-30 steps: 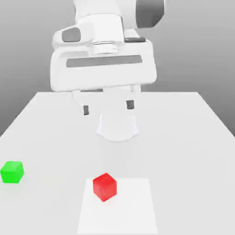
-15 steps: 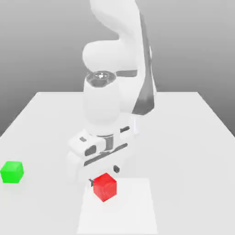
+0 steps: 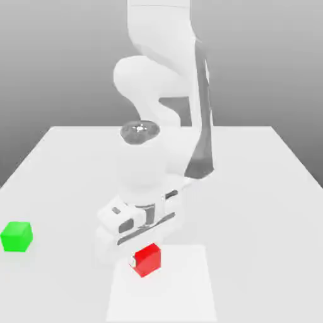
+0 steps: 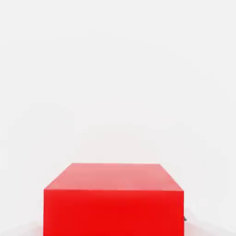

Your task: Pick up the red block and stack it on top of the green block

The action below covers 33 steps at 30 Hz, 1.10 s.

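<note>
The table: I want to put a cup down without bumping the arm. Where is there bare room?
In the exterior view, bare table lies between the white square and the right edge. Another patch lies between the green block and the square. It is crowded at the square's far left corner, where the gripper is down at the red block.

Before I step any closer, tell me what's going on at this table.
A robot arm has its gripper down around the red block, shut on it, low over the white square on the table. The green block sits apart, toward the exterior view's left. The red block is not stacked on it yet; lifting it and carrying it across is probably next.
</note>
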Tool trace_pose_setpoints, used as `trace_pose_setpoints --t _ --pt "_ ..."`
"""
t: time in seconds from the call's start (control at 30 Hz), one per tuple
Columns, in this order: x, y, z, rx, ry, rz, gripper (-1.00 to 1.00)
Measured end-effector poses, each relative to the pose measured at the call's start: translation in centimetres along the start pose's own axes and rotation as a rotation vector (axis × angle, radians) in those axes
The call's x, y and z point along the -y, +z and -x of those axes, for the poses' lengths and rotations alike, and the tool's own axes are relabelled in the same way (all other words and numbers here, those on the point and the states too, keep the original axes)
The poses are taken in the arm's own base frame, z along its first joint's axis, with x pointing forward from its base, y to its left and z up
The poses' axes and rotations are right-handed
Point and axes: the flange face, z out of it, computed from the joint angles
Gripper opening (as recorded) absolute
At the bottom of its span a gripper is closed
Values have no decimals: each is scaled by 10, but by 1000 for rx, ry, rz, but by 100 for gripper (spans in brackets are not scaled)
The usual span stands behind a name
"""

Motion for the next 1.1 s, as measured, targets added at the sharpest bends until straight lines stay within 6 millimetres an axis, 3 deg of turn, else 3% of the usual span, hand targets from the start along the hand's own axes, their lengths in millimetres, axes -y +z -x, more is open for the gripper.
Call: trace_pose_setpoints --t 0.33,0.37,0.43,0.57,0.67,0.73,0.87,1.07,1.1 --pt "0 -48 3 6 4 -1 -100" --pt "-7 -50 0 8 18 0 -100" --pt "-52 -55 -6 12 127 1 -100" --pt "-168 -65 1 17 390 1 -100" --pt "-255 -76 31 14 588 0 -100" --pt "-302 -84 54 10 696 0 -100" --pt "-313 -72 53 1 705 4 -100" --pt "-313 -29 55 4 708 2 -100" --pt "-313 -23 56 6 709 1 100"
